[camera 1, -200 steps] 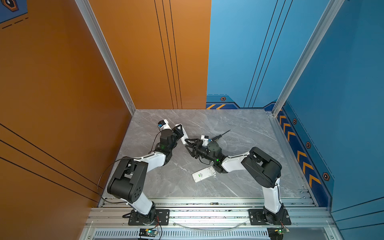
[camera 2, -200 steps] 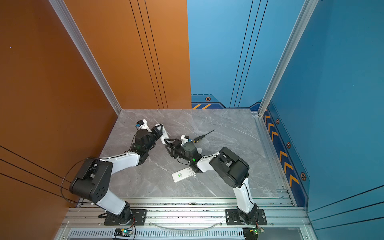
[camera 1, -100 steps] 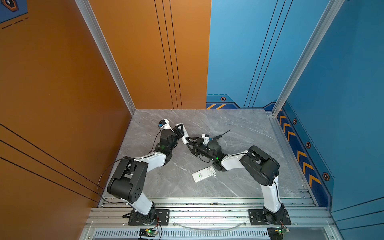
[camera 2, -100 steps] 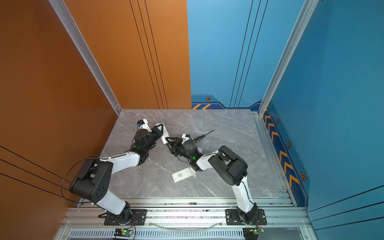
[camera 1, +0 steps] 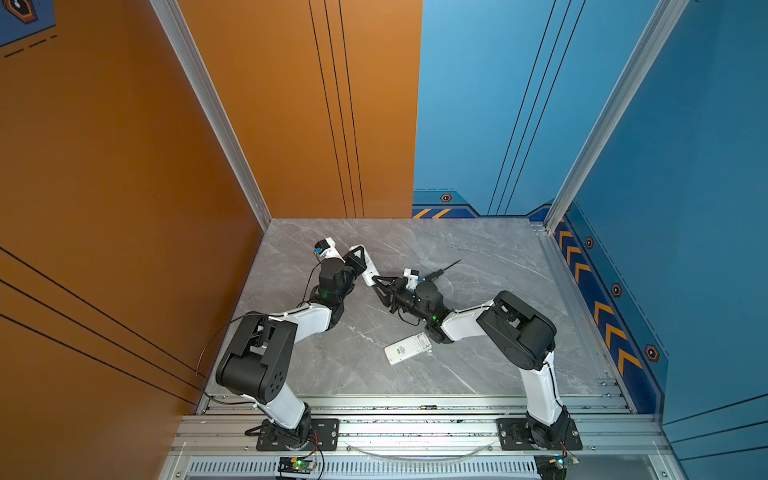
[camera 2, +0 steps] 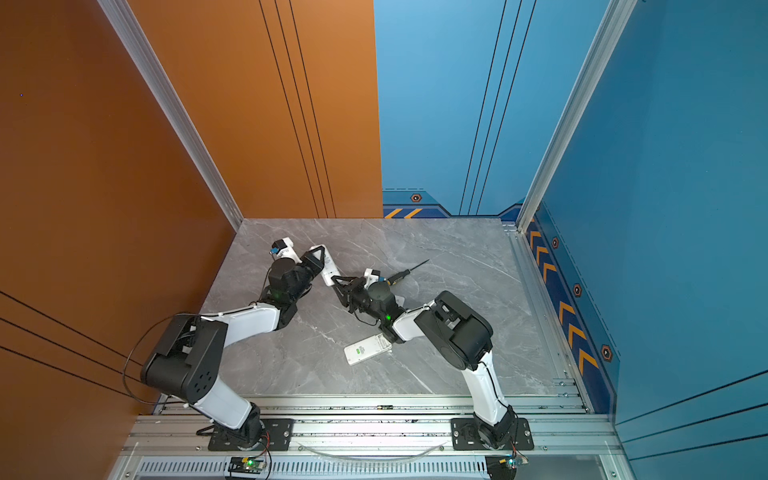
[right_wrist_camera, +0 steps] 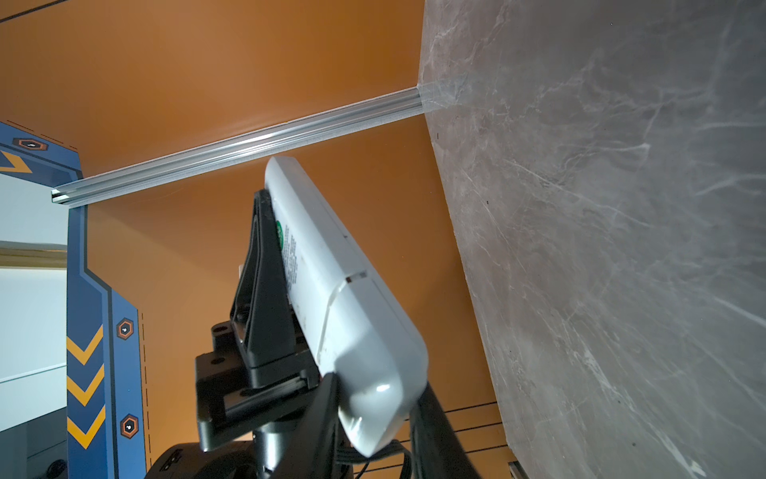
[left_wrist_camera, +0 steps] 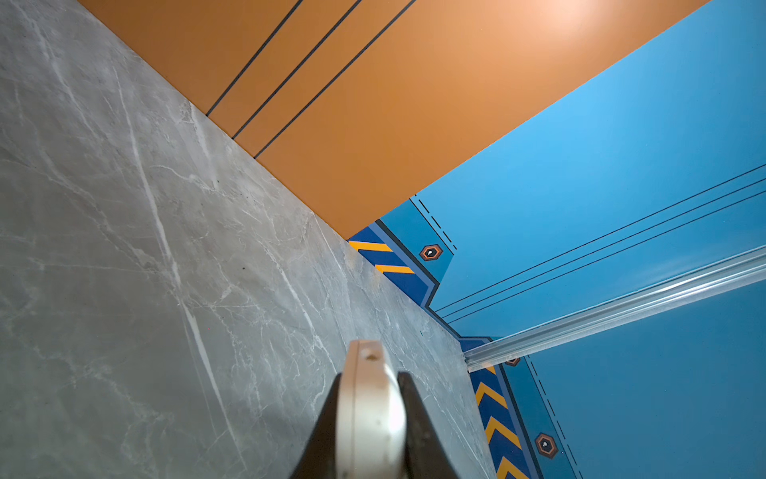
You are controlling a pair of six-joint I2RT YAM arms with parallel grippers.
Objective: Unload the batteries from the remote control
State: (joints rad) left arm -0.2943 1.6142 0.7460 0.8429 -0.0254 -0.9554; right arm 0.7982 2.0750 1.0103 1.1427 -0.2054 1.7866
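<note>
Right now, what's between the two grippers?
The white remote bridges them, clamped by the left gripper, its end in the right gripper, in both top views.

Both top views look steeply down from high above onto the whole grey marble-patterned bench (camera 1: 478, 257), sharing almost the same scene. The left wrist view sits close behind the left tool (left_wrist_camera: 369, 387), facing the blue wall (left_wrist_camera: 601, 186). The right wrist view looks closely past the right tool (right_wrist_camera: 379, 402) toward the orange wall (right_wrist_camera: 166, 62). Both wrist views catch the long white plastic remote control (right_wrist_camera: 331, 290).
</note>
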